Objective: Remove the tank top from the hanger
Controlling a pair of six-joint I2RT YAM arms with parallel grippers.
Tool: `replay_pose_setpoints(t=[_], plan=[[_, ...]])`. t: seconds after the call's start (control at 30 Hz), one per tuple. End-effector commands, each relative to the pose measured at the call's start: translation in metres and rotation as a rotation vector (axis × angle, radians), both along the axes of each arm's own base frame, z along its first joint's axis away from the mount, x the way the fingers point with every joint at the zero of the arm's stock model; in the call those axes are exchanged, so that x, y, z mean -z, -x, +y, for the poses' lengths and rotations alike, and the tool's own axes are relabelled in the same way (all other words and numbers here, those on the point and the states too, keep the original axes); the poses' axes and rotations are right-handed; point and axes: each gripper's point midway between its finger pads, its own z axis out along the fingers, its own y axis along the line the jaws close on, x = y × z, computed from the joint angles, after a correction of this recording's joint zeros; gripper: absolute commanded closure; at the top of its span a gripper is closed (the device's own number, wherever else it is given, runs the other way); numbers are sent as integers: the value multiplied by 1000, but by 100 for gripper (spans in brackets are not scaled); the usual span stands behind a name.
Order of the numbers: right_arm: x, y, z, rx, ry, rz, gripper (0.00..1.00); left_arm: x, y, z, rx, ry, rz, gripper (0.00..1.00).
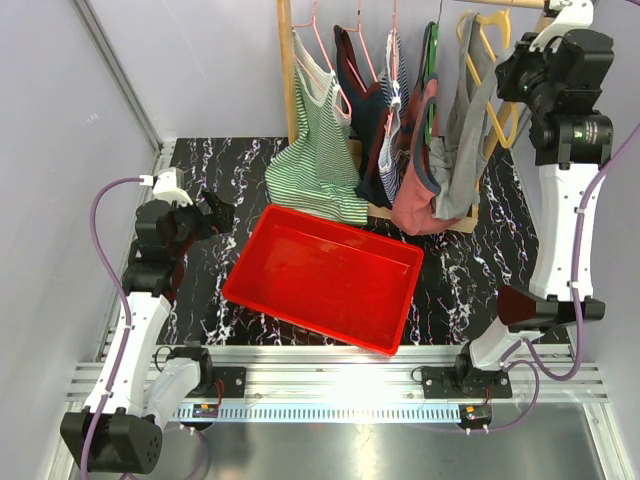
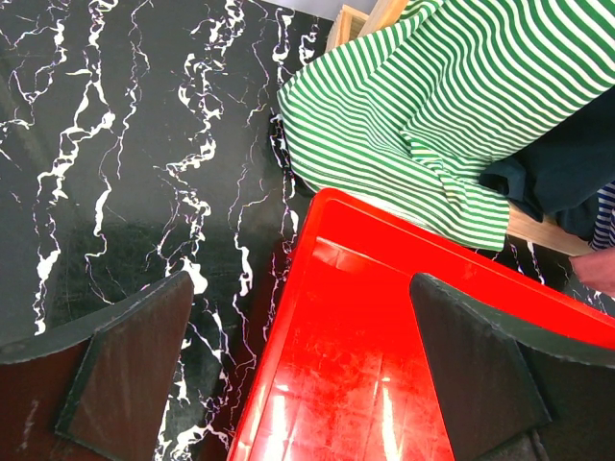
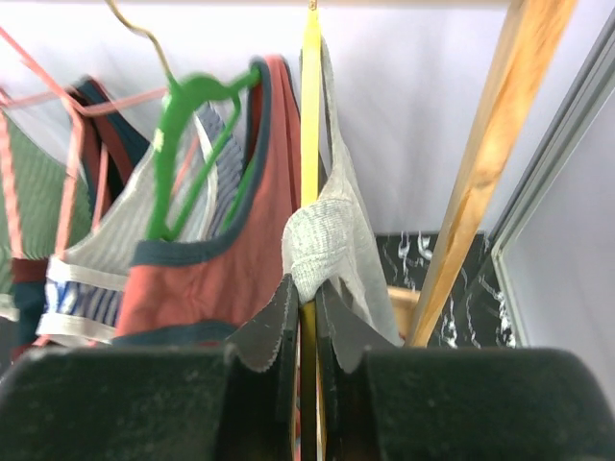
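Black marble-patterned table top [image 1: 225, 165] with white veining, bounded at its near edge by a ribbed aluminium rail [image 1: 330, 365]. Plain pale lilac-grey wall panels [image 1: 200, 60] enclose the rear and left, meeting at a slanted metal corner post [image 1: 113, 60]. A light wooden clothes rack [image 1: 286, 60] stands at the table's far edge. The lighting is even, with glare on the rail.

The hanger [image 3: 310, 144] stands between the right gripper [image 3: 304, 322] fingers, tank top [image 3: 332, 240] just beyond, perhaps touching; rack post [image 3: 480, 163] to their right.

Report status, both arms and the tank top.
Right gripper shut on yellow hanger, just below bunched gray tank top. Top not yet off. Left gripper open, near red tray. Rust top hangs close beside.
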Motion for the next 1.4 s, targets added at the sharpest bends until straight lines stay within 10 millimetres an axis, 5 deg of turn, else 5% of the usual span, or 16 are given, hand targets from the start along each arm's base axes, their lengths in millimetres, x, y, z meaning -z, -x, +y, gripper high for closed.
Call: replay_pose_setpoints(t=[0.0,0.2,0.23,0.3,0.33,0.6,0.83,1.13,1.37], plan=[[-60,16,0,-3,21,-205,100,-15,-3,-5,29,4,-60,1],[-42,20,5,-55,96,-161,100,-16,-2,-6,37,3,-68,1],[-50,33,5,-65,137,-185,100,-16,-3,-7,38,5,-66,1],[-28,36,7,-87,165,-141,100,-15,-3,-7,39,8,-64,1],[-33,51,6,-86,192,-158,100,-15,-3,-7,39,8,-64,1],[22,98,-5,-78,279,-9,100,-13,-6,-6,34,10,-42,1],[60,166,-6,-100,339,81,100,-14,-10,-13,73,17,-6,1],[78,267,11,-223,455,88,100,-52,30,-128,637,-82,-193,1],[98,304,41,-426,500,85,100,-107,79,-187,985,-173,-547,1]])
